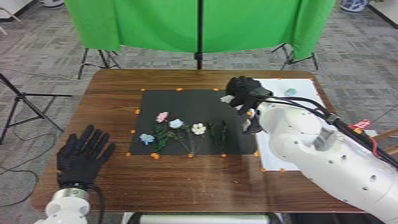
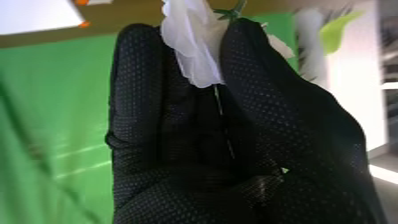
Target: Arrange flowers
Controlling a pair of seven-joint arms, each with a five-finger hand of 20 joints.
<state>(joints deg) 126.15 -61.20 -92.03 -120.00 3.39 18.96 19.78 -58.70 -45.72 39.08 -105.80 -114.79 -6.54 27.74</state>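
In the head view my right hand [image 1: 243, 87] is over the upper right part of the black mat, with a white flower [image 1: 227, 98] at its fingertips. The right wrist view has my right hand [image 2: 275, 100] pinching the white flower [image 2: 193, 42] between its fingers and thumb. My left hand [image 1: 80, 155] is held up with straight fingers at the table's left. On the mat [image 1: 173, 102] lie a pink flower [image 1: 162, 117], a light-blue flower [image 1: 176, 123], a cream flower [image 1: 198, 129] and a blue flower [image 1: 147, 139], with green leaves and stems among them.
A white board [image 1: 306, 87] lies right of the mat, partly under my right arm, with a pale blue item [image 1: 290, 92] on it. Orange bits mark the mat's edges. Behind the brown table [image 1: 178, 185] hangs a green cloth on a stand.
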